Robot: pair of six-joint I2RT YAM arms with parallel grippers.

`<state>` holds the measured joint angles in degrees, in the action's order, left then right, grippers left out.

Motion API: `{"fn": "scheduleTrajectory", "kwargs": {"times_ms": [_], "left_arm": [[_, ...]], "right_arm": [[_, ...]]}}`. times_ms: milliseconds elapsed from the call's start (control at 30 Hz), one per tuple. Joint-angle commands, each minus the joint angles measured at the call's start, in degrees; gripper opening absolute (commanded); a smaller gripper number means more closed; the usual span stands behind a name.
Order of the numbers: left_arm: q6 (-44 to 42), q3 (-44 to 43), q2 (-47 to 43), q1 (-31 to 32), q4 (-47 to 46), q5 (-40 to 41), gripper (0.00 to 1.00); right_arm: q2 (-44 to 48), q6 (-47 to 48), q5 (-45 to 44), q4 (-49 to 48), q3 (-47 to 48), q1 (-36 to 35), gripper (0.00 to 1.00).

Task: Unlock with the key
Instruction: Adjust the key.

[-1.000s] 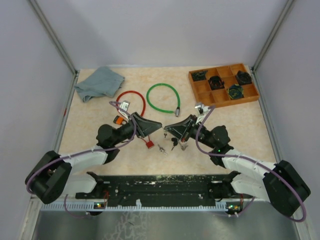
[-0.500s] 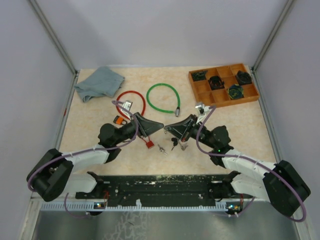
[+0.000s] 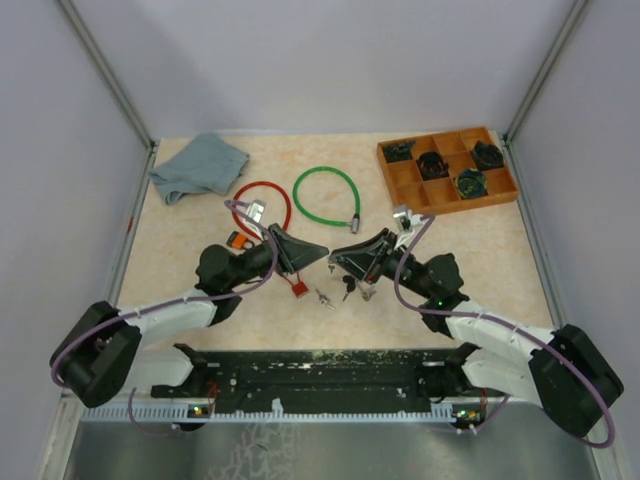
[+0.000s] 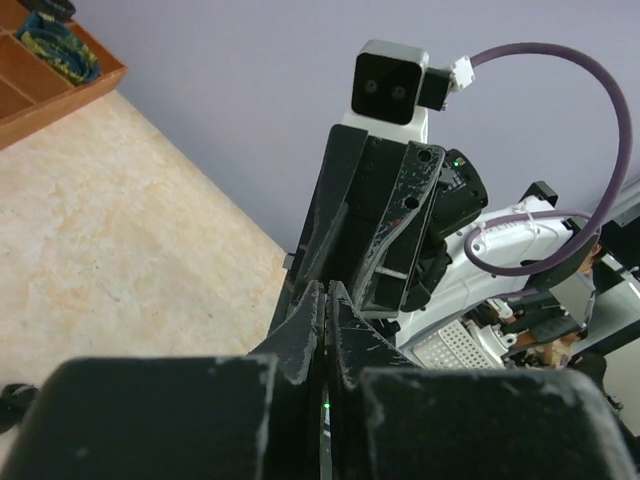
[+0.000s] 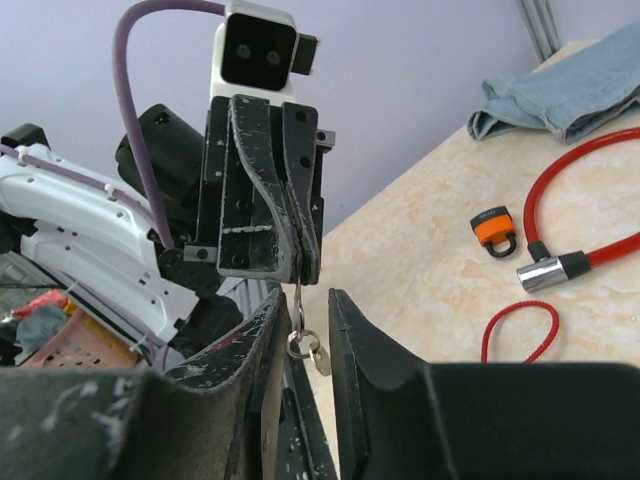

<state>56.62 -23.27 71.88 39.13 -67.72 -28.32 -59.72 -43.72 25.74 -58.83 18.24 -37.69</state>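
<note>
- The left gripper (image 5: 299, 272) is clenched on a key (image 5: 299, 293), pinching it at the very tips so the shaft hangs down with its ring (image 5: 304, 345) below.
- The right gripper (image 3: 332, 254) meets it tip to tip. Its jaws are released, and its fingers (image 5: 262, 330) stand either side of the hanging key and ring with a gap showing on both sides.
- This happens above the table (image 3: 480, 250), on the near side of the red cable lock (image 5: 545, 272) and a little to its right.
- An orange padlock (image 5: 492, 226) lies just beside that lock's silver barrel, closed as far as I can see.
- A small red tag (image 3: 297, 287) lies nearer the arms than the red cable lock, under the left gripper.
- Loose keys (image 3: 347, 288) lie further right of the tag, below the right gripper.
- A green cable lock (image 3: 355, 213) lies just to the right of the red one.
- A blue cloth (image 3: 200, 165) lies bunched beyond the red cable lock, to its left.
- A wooden tray (image 3: 405, 178) sits well to the right of it, with dark items in several compartments.
</note>
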Motion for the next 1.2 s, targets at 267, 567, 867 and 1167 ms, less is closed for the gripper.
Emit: {"fn": "scheduleTrajectory", "kwargs": {"times_ms": [267,567,867,1167], "left_arm": [[-12.5,-6.6,-6.3,0.3,11.3,-3.0,0.0],[-13.6,-7.5,-5.0,0.6,11.7,-5.6,0.0],[-14.4,-8.0,-5.2,1.2,12.4,-5.4,0.0],[-14.4,-7.5,-6.1,1.4,12.7,-3.8,0.0]], "right_arm": [[0.1,2.6,2.5,-4.8,0.9,0.3,0.26],[0.8,2.9,2.9,-6.6,0.5,0.3,0.24],[0.5,2.7,4.0,-6.4,0.7,0.3,0.13],[0.3,2.1,5.1,-7.4,0.0,0.3,0.04]]}}
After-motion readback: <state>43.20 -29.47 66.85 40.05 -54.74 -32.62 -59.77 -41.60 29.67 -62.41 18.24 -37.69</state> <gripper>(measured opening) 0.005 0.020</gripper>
